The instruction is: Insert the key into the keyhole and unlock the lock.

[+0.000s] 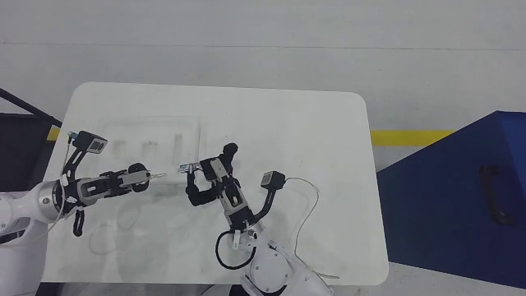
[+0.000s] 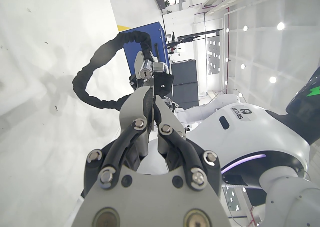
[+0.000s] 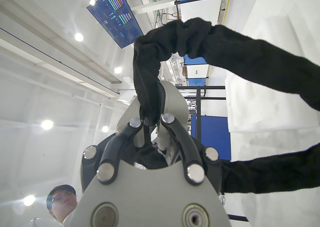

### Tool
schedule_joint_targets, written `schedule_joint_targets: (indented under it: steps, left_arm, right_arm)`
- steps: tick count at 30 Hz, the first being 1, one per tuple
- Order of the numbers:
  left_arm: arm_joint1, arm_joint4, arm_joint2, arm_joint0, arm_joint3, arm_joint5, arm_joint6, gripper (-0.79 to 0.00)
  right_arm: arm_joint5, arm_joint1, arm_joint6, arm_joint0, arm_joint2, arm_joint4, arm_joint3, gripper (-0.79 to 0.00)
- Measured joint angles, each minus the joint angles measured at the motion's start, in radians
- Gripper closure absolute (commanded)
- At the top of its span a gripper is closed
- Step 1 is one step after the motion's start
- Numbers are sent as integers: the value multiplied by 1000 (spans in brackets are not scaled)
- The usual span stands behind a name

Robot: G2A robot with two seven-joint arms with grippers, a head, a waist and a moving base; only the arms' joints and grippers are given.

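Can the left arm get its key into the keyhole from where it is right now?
Probably yes. The keyhole faces the left claw, which grips the key, and the gap between them looks free. The right claw holds the lock.

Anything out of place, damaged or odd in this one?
Nothing stands out. The right gripper holds the black-sleeved chain lock by its sleeve, its keyhole facing the left gripper, which is shut on the key short of it. Only faint grey scuffs mark the table.
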Motion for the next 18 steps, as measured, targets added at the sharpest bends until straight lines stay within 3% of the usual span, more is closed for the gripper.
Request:
schedule_joint_targets:
  steps: [18]
  left_arm:
    - [2, 50, 52, 11, -30, 0, 85, 0]
  right_arm:
    - [12, 2, 43, -41, 29, -50, -36, 0]
